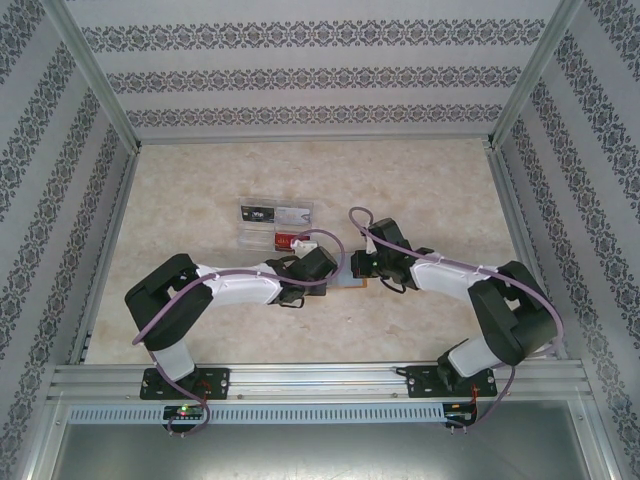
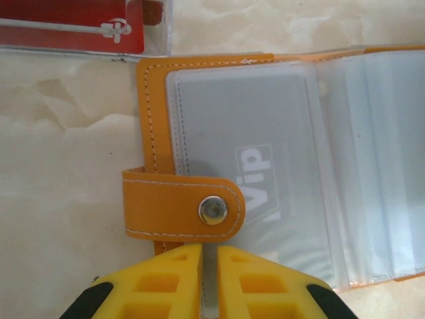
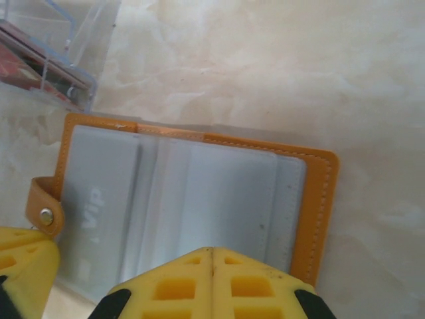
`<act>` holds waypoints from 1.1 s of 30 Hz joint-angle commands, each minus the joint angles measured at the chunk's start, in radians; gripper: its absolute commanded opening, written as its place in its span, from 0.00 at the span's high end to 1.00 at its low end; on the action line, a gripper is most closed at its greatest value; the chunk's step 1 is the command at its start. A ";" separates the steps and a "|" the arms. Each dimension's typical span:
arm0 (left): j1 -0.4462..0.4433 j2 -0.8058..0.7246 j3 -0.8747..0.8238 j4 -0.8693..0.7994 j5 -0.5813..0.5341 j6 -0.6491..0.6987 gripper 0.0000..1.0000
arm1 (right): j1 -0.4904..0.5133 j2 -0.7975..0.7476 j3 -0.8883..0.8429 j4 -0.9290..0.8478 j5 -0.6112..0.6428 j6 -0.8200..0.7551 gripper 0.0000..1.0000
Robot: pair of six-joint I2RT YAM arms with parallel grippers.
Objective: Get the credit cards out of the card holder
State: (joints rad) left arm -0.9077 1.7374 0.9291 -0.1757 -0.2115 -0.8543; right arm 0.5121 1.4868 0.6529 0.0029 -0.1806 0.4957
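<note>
clear cases (image 1: 277, 225) crowd the card holder's (image 2: 150, 119) far-left corner — table (image 1: 430, 180) beyond lies open

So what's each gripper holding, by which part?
Left gripper stands slightly open at the orange stitched card holder, by the edge of its clear VIP-card sleeve, near the snap strap. Right gripper is shut at the other sleeves' edge; grip cannot be told.

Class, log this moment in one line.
card holder: open flat | left gripper: near-shut, grip unclear | right gripper: shut, at edge
</note>
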 commanded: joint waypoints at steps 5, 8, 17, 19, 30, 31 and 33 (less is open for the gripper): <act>0.010 0.010 -0.008 -0.001 0.013 -0.020 0.85 | -0.020 -0.040 -0.040 -0.025 0.063 0.015 0.93; 0.010 0.004 -0.010 0.001 0.016 -0.022 0.83 | -0.021 -0.009 -0.033 -0.032 0.051 0.022 0.94; 0.025 -0.006 -0.019 0.018 0.045 -0.026 0.58 | -0.021 0.023 -0.036 -0.044 0.047 0.028 0.93; 0.027 -0.002 -0.024 0.034 0.057 -0.028 0.58 | -0.021 0.028 -0.036 -0.044 0.046 0.026 0.93; 0.030 -0.022 -0.053 0.120 0.116 -0.016 0.61 | -0.022 0.061 -0.022 -0.037 0.017 0.023 0.92; 0.029 -0.026 -0.057 0.130 0.122 -0.012 0.61 | -0.021 0.065 -0.022 -0.037 0.018 0.023 0.92; 0.029 -0.037 -0.062 0.142 0.124 -0.009 0.61 | -0.021 0.070 -0.019 -0.038 0.013 0.023 0.91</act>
State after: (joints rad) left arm -0.8860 1.7237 0.8829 -0.0963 -0.1375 -0.8722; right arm 0.4988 1.5261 0.6289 -0.0216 -0.1467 0.5072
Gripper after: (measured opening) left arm 0.392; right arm 0.089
